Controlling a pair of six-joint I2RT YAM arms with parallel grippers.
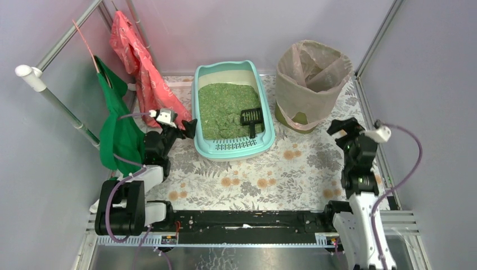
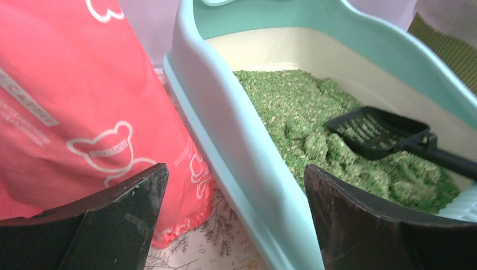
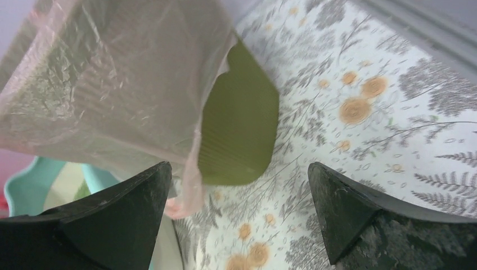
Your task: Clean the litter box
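The pale turquoise litter box (image 1: 198, 107) sits at the back middle of the table, filled with green granules (image 1: 222, 109), its slotted step toward me. A black scoop (image 1: 251, 118) lies in the granules at the right side, also seen in the left wrist view as the scoop (image 2: 374, 132). My left gripper (image 1: 185, 126) is open just left of the box's left rim (image 2: 225, 140), holding nothing. My right gripper (image 1: 340, 126) is open beside the olive bin (image 3: 242, 124), empty, above the floral cloth.
The round olive bin (image 1: 312, 79) lined with a beige bag stands right of the litter box. A red printed cloth (image 1: 140, 67) and a green cloth (image 1: 118, 129) hang from a rail at the left. Metal frame rails edge the table's right side (image 1: 374, 140).
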